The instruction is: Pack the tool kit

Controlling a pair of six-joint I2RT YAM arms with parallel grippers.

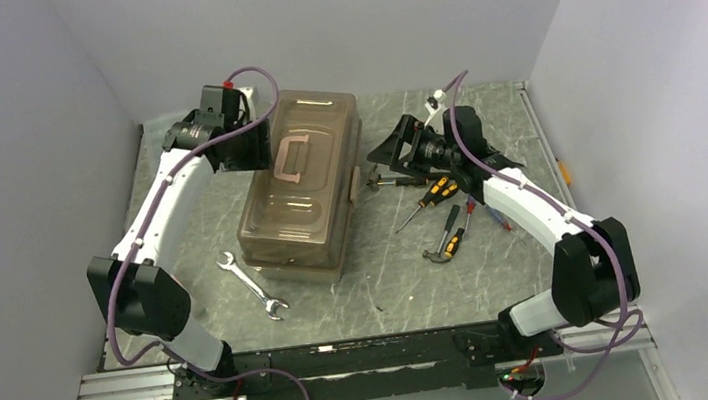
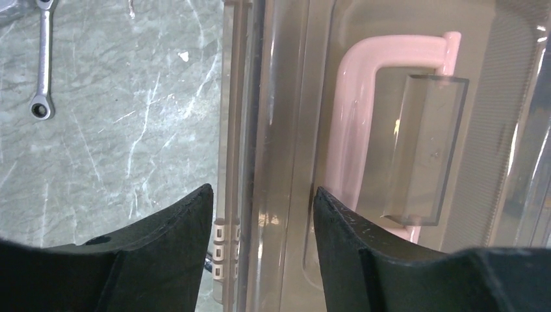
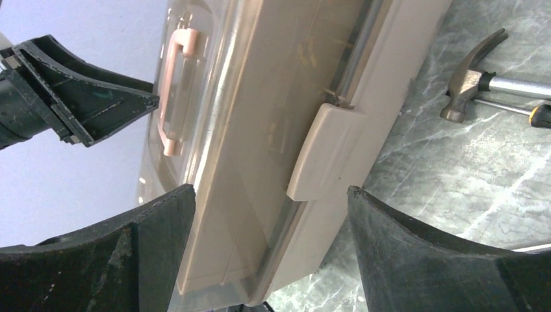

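At mid-desk [image 1: 390,286] sits the toolbox [image 1: 303,186], lid shut, its long axis running from 12 toward 6 o'clock and its pink handle [image 1: 292,157] lying flat on the smoky lid. From the box's 10 o'clock side the left gripper [image 2: 263,195] reaches over the lid's rim. Its fingers [image 2: 175,227] stand apart, one over the desk and the other over the lid at the handle's end, with the rim in the gap; no squeeze on anything shows. At the box's 3 o'clock side the right gripper [image 3: 268,190] faces the side wall with its jaws spread wide and nothing held, and the tan latch [image 3: 325,149] lies in the gap between its fingers, apart from both. A steel wrench [image 1: 252,285] lies flat on the desk at the box's 7 o'clock, just beside the base. A silver hammer [image 3: 464,97] lies on the desk at 3 o'clock from the box, near the latch. Black-orange screwdrivers [image 1: 435,191] are strewn beside it, under the right arm. A second hammer [image 1: 441,250] lies at the box's 4 o'clock, well apart from it.
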